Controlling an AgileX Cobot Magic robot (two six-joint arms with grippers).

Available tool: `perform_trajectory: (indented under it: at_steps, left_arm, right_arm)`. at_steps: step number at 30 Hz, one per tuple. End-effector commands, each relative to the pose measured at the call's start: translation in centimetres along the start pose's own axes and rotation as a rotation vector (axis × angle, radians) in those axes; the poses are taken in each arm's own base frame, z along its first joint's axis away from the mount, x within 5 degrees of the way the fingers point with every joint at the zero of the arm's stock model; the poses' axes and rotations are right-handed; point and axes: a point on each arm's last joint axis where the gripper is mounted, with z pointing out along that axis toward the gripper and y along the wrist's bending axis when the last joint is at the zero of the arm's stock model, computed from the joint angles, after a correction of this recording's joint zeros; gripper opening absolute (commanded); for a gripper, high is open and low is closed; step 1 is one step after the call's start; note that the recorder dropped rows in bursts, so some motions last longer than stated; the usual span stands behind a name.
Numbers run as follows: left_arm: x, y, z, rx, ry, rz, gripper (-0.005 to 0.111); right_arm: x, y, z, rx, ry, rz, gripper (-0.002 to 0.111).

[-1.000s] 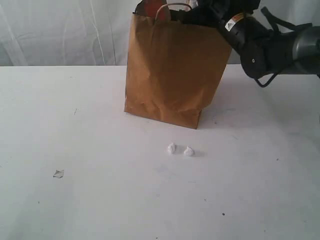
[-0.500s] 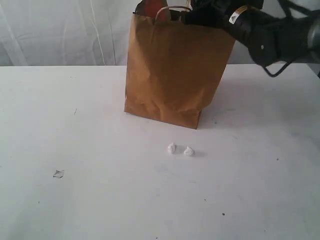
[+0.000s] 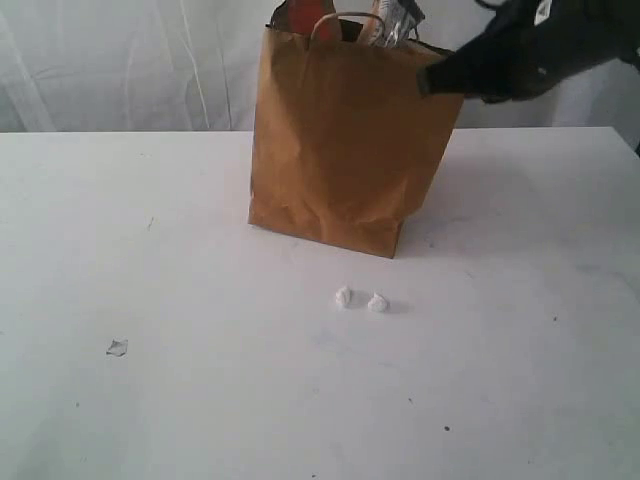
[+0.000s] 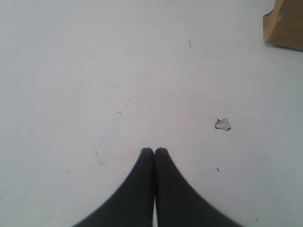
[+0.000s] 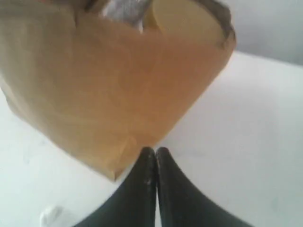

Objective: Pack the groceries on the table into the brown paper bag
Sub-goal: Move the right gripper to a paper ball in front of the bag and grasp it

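**Bag nearly packed, hands shut.** A tall kraft-brown paper bag [image 3: 345,140] with thin loop handles stands upright in the upper centre of the exterior view, on a large flat white tabletop [image 3: 200,420]. A crinkled silver-and-dark packet [image 3: 397,18] and a red-orange edge [image 3: 298,14] poke above its rim. The right wrist view shows a round mustard-yellow lid [image 5: 182,19] just inside the bag's mouth.

The right hand [image 5: 151,150] has its two black fingers [image 5: 139,189] pressed together, holding nothing. In the exterior view it is a blurred dark shape reaching in from the upper right of the frame, with its tip at the bag's upper right edge. Whether it touches the paper cannot be told.

The left hand [image 4: 154,151] hangs over bare tabletop, its fingers likewise pressed tight together and empty. A small grey scrap [image 4: 222,124] lies near it, and a lower corner of the bag shows at the edge of its view.

In the exterior view, two small white items [image 3: 360,299] lie side by side just in front of the bag, at lower centre. The grey scrap lies well apart from them at lower left.
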Motion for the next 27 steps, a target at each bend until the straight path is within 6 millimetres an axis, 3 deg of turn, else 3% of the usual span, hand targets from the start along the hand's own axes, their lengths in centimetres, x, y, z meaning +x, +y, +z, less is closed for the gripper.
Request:
perform_trajectory:
  at_steps: [1,5,8,10,17,27]
  left_arm:
    - [0.1,0.0,0.0,0.0,0.0,-0.005,0.0]
    - [0.1,0.0,0.0,0.0,0.0,-0.005,0.0]
    - [0.1,0.0,0.0,0.0,0.001,-0.003,0.0]
    - [0.1,0.0,0.0,0.0,0.001,-0.003,0.0]
    - [0.1,0.0,0.0,0.0,0.001,-0.003,0.0]
    - [0.1,0.0,0.0,0.0,0.001,-0.003,0.0]
  right_arm:
    - [4.3,1.0,0.2,-0.053,0.172,-0.016,0.0]
    - [9.0,3.5,1.8,-0.23,0.309,-0.125,0.0]
    - [10.4,5.3,3.2,-0.343,0.301,-0.208,0.001]
    - [10.8,6.1,4.2,-0.375,0.296,-0.239,0.006]
    - [12.8,6.5,8.5,-0.339,0.326,-0.234,0.042]
    - [12.4,6.5,11.4,-0.297,0.29,-0.217,0.044]
